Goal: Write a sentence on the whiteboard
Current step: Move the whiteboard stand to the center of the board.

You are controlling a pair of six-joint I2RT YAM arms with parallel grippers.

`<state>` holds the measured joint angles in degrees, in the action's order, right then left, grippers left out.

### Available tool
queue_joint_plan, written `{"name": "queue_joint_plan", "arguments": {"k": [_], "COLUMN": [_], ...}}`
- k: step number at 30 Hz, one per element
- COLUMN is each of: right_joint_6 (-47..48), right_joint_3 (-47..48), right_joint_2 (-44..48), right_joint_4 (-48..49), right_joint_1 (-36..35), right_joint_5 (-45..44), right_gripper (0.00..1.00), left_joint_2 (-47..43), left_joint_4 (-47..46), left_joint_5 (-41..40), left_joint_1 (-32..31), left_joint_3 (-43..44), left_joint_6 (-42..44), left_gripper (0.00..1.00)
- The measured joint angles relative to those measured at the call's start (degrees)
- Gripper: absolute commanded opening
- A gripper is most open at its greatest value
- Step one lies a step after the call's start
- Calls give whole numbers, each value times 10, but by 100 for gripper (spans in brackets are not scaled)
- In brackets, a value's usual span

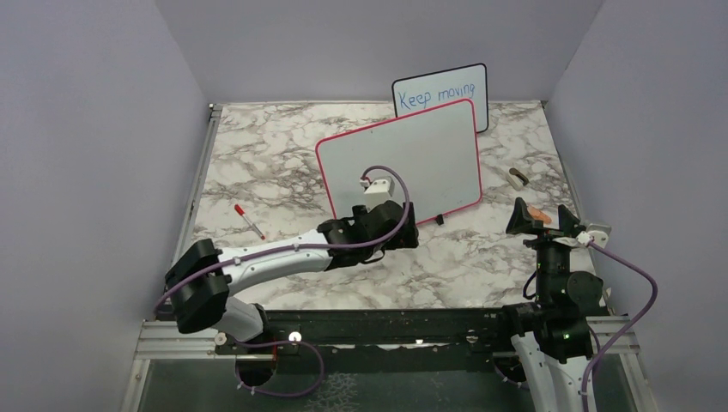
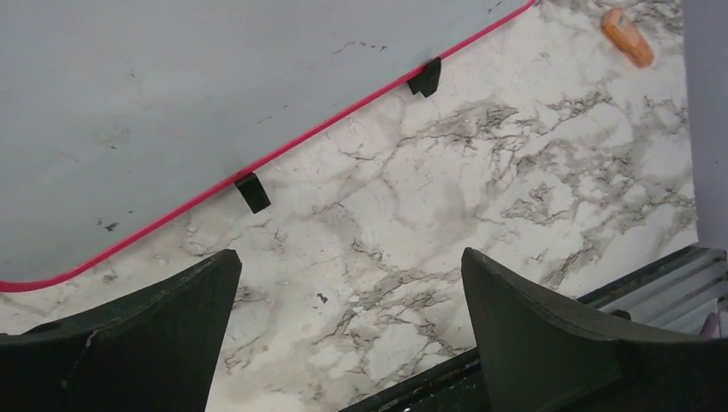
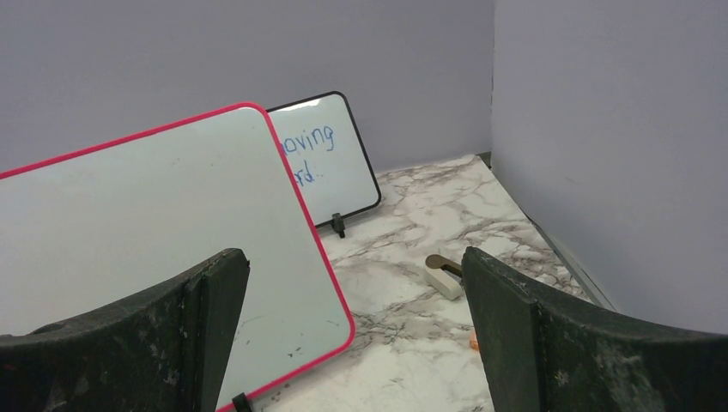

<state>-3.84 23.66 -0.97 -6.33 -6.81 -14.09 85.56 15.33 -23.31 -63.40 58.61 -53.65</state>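
The whiteboard (image 1: 399, 163) has a red-pink frame and stands tilted on small black feet at mid-table. No sentence shows on its face, only faint dark specks. Its lower edge and feet (image 2: 252, 190) run across the left wrist view, and its right half (image 3: 172, 232) fills the left side of the right wrist view. My left gripper (image 1: 408, 232) (image 2: 350, 257) hovers just in front of the board's lower edge, open, with only marble between the fingers. My right gripper (image 1: 541, 210) (image 3: 354, 253) stands to the board's right, open and holding nothing.
A marker (image 1: 250, 221) with a red end lies on the marble at the left. A smaller black-framed board (image 1: 440, 96) with blue writing stands behind. An eraser (image 1: 518, 178) (image 3: 446, 276) and a small orange piece (image 2: 627, 36) lie at the right. Grey walls enclose the table.
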Motion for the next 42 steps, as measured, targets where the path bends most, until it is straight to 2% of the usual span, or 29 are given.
{"name": "queue_joint_plan", "arguments": {"k": [5,13,16,21,32,38,42], "right_joint_6": [5,8,9,10,9,9,9], "right_joint_3": [1,3,3,3,3,3,3], "right_joint_2": [0,0,-2,-3,-3,-3,-2], "right_joint_4": [-3,-3,-3,-3,-3,-3,-3], "right_joint_1": [0,0,0,0,0,0,-1], "right_joint_5": [0,0,0,0,0,0,-1], "right_gripper": [100,100,100,100,100,100,100], "left_joint_2": [-79,-186,-229,-274,-265,-209,-156], "left_joint_4": [37,72,76,88,133,143,149], "left_joint_5": [-3,-35,-30,-16,57,94,94], "left_joint_1": [11,63,110,227,445,558,605], "left_joint_3": [2,3,2,1,-31,-54,-56], "left_joint_6": [66,166,192,226,259,260,244], "left_gripper": [99,99,99,99,99,99,99]}}
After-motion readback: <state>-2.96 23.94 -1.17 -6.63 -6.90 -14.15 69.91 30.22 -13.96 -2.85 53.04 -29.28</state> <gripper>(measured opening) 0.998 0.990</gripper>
